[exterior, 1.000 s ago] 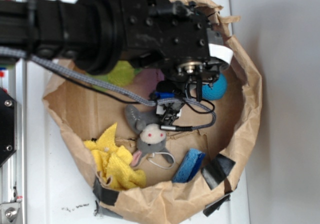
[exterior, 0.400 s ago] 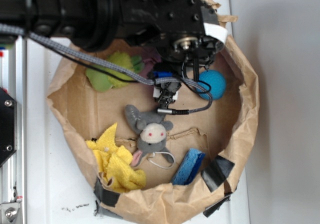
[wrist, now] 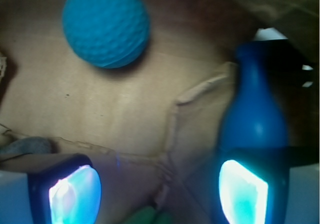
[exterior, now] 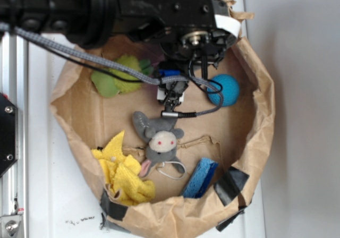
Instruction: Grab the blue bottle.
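In the wrist view the blue bottle (wrist: 254,106) stands at the right, its narrow neck pointing up the picture, close to the brown paper wall. My gripper (wrist: 159,194) is open, and both glowing pads (wrist: 75,194) sit at the bottom edge. The bottle's body lies just beyond the right pad, not between the jaws; brown paper floor and a bit of a green thing show between them. In the exterior view my gripper (exterior: 171,88) hangs under the black arm over the back of the bag, and the arm hides the bottle.
A teal ball (exterior: 223,90) lies right of the gripper, also in the wrist view as the ball (wrist: 106,24). A grey mouse plush (exterior: 159,139), a yellow cloth (exterior: 123,174), a blue sponge (exterior: 201,177) and a green plush (exterior: 119,76) lie inside the paper bag (exterior: 261,116).
The arm has moved up the picture, from over the mouse plush toward the back of the bag. The things in the bag have not moved.
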